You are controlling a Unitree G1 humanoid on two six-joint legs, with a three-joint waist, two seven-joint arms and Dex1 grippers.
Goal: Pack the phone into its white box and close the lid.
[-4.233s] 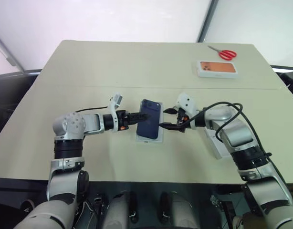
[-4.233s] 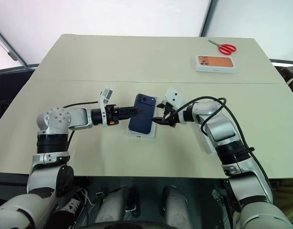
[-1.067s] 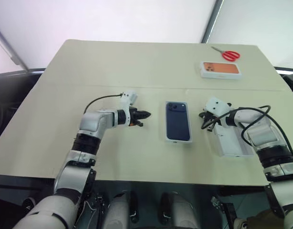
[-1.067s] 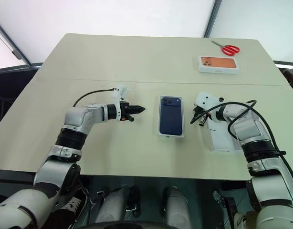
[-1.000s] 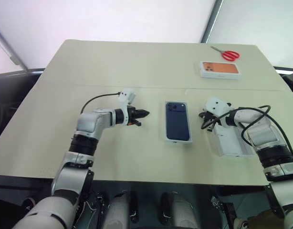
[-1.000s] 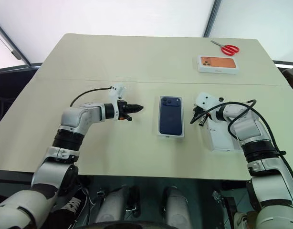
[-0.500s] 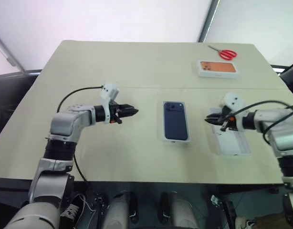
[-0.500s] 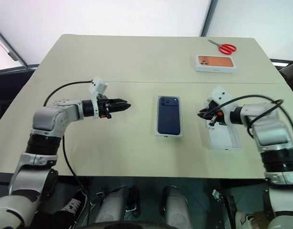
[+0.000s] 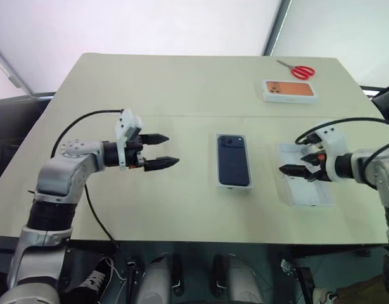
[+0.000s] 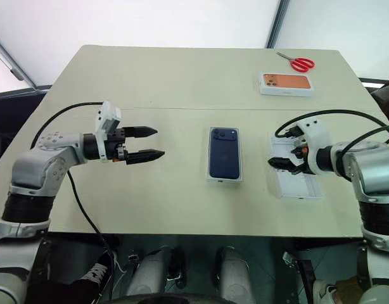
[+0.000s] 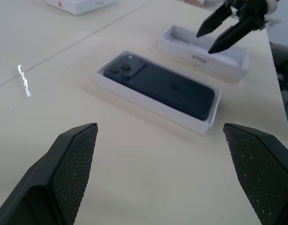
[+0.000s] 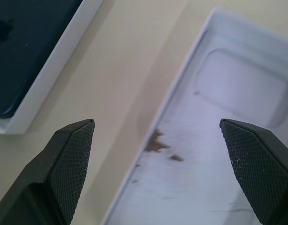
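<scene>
Phone [image 9: 234,159] lying in white box [image 9: 233,185], mid table [image 9: 182,82]. Left gripper [image 9: 158,151] open. Right gripper [image 9: 294,163] open above lid [image 9: 306,193].

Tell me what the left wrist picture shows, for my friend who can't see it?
A dark blue phone lies camera-side up in an open white box on a beige table. Behind it sits the open lid, with the right gripper above it, fingers spread.
</scene>
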